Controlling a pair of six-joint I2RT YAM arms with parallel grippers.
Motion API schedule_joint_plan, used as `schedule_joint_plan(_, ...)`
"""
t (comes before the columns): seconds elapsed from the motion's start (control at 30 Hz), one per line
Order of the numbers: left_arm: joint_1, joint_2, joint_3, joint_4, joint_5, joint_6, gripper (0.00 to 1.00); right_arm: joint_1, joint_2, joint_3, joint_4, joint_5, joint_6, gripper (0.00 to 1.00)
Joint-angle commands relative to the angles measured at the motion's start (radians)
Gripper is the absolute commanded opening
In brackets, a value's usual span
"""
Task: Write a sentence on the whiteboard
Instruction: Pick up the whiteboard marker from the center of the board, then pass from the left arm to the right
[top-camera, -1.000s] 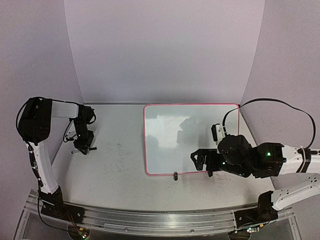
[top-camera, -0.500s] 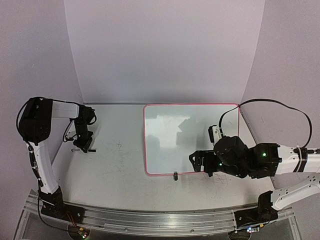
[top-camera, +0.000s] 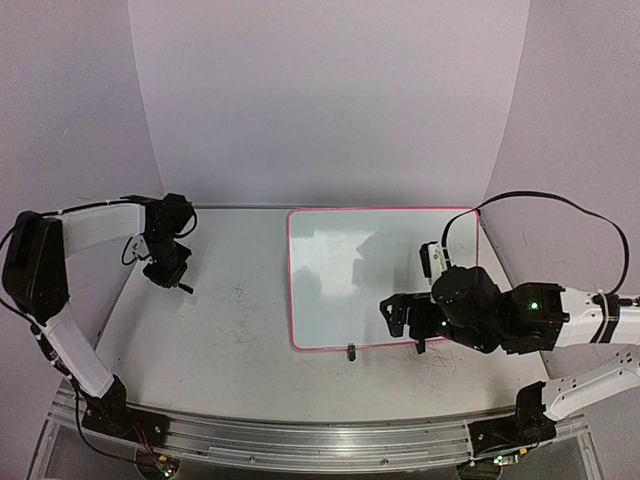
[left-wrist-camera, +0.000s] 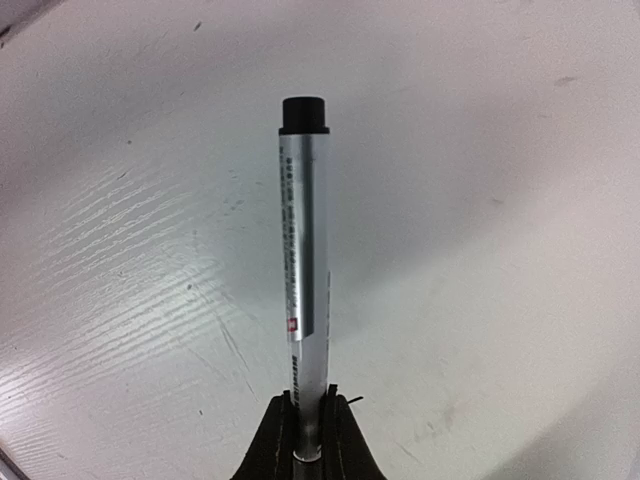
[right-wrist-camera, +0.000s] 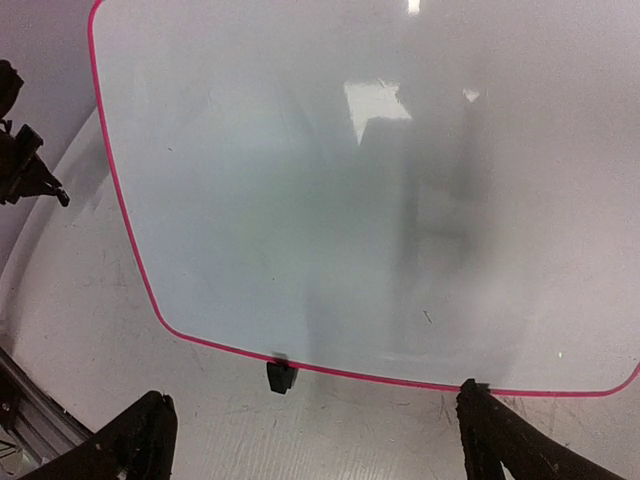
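Observation:
The whiteboard (top-camera: 370, 270), white with a thin pink border, lies flat on the right half of the table and is blank; the right wrist view also has the whiteboard (right-wrist-camera: 350, 200). A silver marker (left-wrist-camera: 303, 250) with a black end cap sticks out forward from my left gripper (left-wrist-camera: 306, 410), which is shut on its barrel. In the top view my left gripper (top-camera: 172, 270) is at the far left of the table, well away from the board. My right gripper (top-camera: 400, 318) hovers over the board's near edge. In its own view the right gripper (right-wrist-camera: 314, 398) is open wide and holds nothing.
A small black clip (right-wrist-camera: 281, 375) sits on the board's near edge, seen from above as the clip (top-camera: 351, 351). The grey tabletop (top-camera: 240, 330) carries faint scribble marks. Purple walls close in the back and sides. A metal rail (top-camera: 300, 440) runs along the front.
My left gripper has shut on the marker and carried it up off the table toward the back, the arm stretching out. The right arm shifted only slightly.

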Motion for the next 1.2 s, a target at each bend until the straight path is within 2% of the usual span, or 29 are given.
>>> schedule_joint_plan(0.0, -0.025, -0.28, 0.005, 0.057, -0.092, 0.204, 0.0, 0.001, -0.087, 0.033, 0.016, 0.055, -0.028, 0.98)
schedule_joint_plan(0.13, -0.025, -0.494, -0.047, 0.271, 0.076, 0.491, 0.0, 0.001, -0.14, 0.058, 0.017, 0.063, -0.058, 0.98)
schedule_joint_plan(0.23, -0.027, -0.643, -0.131, 0.561, 0.348, 0.663, 0.0, 0.001, -0.152, 0.106, 0.019, 0.071, -0.086, 0.98)
schedule_joint_plan(0.3, -0.048, -0.685, -0.144, 0.666, 0.472, 0.744, 0.0, 0.001, -0.149, 0.144, 0.024, 0.066, -0.093, 0.98)
schedule_joint_plan(0.47, -0.163, -0.67, -0.104, 0.68, 0.629, 0.927, 0.0, -0.025, -0.079, 0.254, 0.042, -0.034, -0.111, 0.98)
schedule_joint_plan(0.6, -0.255, -0.62, -0.074, 0.68, 0.749, 1.026, 0.0, -0.131, 0.036, 0.377, 0.043, -0.36, -0.139, 0.98)
schedule_joint_plan(0.73, -0.334, -0.57, -0.065, 0.68, 0.886, 1.085, 0.0, -0.225, 0.08, 0.438, 0.076, -0.608, -0.101, 0.98)
schedule_joint_plan(0.83, -0.404, -0.553, -0.077, 0.68, 0.892, 1.109, 0.0, -0.292, 0.093, 0.439, 0.139, -0.804, -0.094, 0.98)
schedule_joint_plan(1.0, -0.528, -0.501, -0.094, 0.679, 0.877, 1.125, 0.0, -0.305, 0.177, 0.45, 0.167, -1.058, -0.117, 0.96)
schedule_joint_plan(1.17, -0.608, -0.45, -0.091, 0.675, 0.865, 1.14, 0.0, -0.304, 0.228, 0.407, 0.253, -1.169, -0.083, 0.87)
